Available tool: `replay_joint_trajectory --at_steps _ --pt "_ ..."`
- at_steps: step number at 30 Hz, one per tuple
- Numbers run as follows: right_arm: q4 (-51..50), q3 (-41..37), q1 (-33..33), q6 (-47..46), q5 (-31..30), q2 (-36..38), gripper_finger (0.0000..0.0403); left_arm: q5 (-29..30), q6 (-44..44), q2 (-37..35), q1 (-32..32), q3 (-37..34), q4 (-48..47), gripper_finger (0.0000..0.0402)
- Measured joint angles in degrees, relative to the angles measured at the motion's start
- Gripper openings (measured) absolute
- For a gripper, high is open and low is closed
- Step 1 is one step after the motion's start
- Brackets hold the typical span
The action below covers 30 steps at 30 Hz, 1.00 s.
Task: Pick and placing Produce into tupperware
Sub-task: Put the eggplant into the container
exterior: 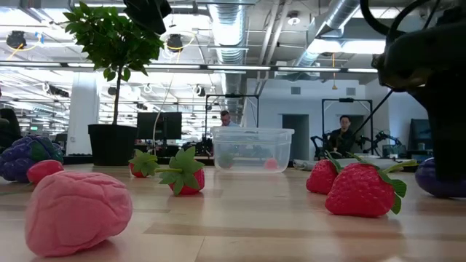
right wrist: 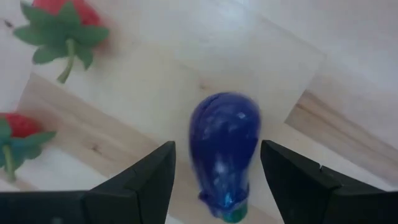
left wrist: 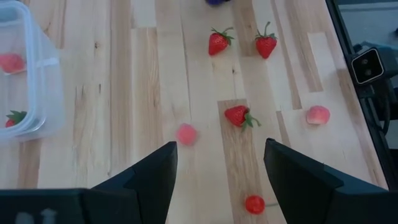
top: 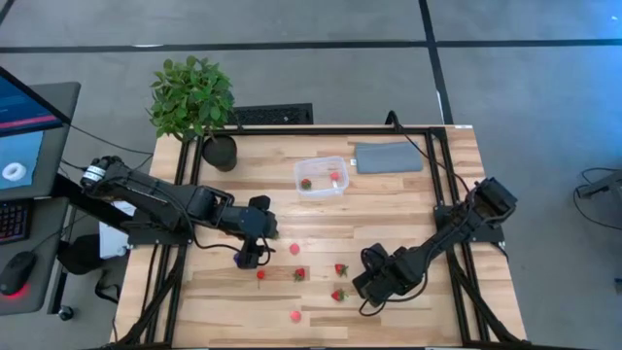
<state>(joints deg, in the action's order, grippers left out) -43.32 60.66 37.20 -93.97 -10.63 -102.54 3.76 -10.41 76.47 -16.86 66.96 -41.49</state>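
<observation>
We see the right claw point(right wrist: 214, 180) spread wide over a purple piece point(right wrist: 222, 149) lying on the bench point(top: 389, 214); the left claw point(left wrist: 217, 180) hovers wide, empty, above scattered strawberries point(left wrist: 217, 42).

Red strawberries point(left wrist: 217, 42), purple eggplant point(right wrist: 222, 149).

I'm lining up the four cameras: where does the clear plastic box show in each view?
High view: clear plastic box sits at the table's far middle, beside the grey pad.
Low view: centre, far back.
Left wrist view: cut off at the picture's edge.
Right wrist view: not in it.
Shared landmark: the red pieces inside the box.
</observation>
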Motion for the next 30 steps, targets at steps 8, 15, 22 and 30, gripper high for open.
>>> replay_joint_trajectory --at_steps 8,15,22,30 --pt "-1.2 0.0 -1.9 1.5 -0.1 0.0 0.0260 0.1 0.0 0.0 0.0 0.0 0.4 0.0229" --pt "-0.1 0.0 -3.8 2.9 0.0 0.0 0.0260 0.1 -0.6 0.0 -0.5 0.0 0.4 0.0229" --pt "-3.0 0.0 -3.4 0.3 1.6 0.0 0.0260 0.1 -0.8 0.0 -1.8 0.0 0.0 0.0229" --pt "-3.5 0.0 -0.5 -3.7 3.3 0.0 0.0260 0.6 -1.4 0.0 -2.2 0.0 -0.1 0.0229"
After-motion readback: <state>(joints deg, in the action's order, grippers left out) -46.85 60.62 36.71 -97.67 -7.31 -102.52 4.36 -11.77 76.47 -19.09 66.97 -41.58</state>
